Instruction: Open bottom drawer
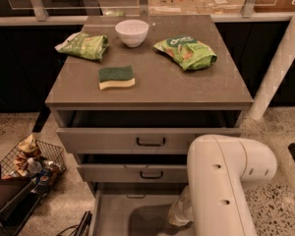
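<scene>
The bottom drawer (115,211) sits at the foot of the cabinet (152,90) and stands drawn well out toward the camera. Its pale grey floor and left wall lie open to view below the middle drawer (108,173). Its front runs off the lower edge of the view, so it cannot be told whether it is out to its full travel. The middle drawer and the top drawer (103,140) each sit a little proud of the cabinet, with a dark gap above each front and nothing on their black handles.

The gripper (179,214) hangs low in front of the cabinet, over the right part of the bottom drawer's open inside. It is at the end of the thick white arm (226,181) that fills the space before the cabinet's right half. The arm hides most of it, and whether it is closed on anything or hanging free cannot be told.

Judged from this, the task is largely done, perhaps wholly, since the right drawer is plainly open. At most a last bit of pull, letting go and drawing the arm clear would remain.

On the cabinet's top lie a white bowl (132,32) at the back, a sponge (117,76) nearer the front, a left bag (83,45) and a right bag (187,51). A wire basket (32,159) sits on the floor to the cabinet's left.
</scene>
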### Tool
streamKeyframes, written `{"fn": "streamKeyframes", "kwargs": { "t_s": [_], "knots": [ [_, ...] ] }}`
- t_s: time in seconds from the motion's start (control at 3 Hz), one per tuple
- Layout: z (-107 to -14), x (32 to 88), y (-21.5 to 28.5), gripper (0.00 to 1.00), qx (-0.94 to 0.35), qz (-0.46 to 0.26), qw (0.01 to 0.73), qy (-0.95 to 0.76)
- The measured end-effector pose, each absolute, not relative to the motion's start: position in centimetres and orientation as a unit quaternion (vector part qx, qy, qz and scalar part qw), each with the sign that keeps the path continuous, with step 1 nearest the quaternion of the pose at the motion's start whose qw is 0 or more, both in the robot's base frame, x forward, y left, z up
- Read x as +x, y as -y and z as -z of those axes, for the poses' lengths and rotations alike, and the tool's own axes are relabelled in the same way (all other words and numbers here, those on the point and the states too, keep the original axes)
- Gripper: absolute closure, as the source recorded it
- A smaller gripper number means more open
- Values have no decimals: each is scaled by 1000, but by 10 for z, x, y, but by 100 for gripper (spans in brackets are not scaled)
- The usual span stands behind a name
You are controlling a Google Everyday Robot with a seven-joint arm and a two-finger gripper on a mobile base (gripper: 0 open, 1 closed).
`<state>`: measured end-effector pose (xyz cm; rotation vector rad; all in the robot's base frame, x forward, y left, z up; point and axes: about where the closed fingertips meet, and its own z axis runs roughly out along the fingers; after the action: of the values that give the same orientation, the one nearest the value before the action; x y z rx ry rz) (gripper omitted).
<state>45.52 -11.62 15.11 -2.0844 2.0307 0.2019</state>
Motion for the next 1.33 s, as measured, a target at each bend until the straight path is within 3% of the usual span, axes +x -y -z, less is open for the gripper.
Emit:
{"fn": "streamKeyframes", "kwargs": {
  "t_s": [0.67,1.33],
  "knots": [
    [-132,376,118,100,-668,-122,55,-732],
    [-144,352,122,100,-656,-138,58,-740]
  ]
}}
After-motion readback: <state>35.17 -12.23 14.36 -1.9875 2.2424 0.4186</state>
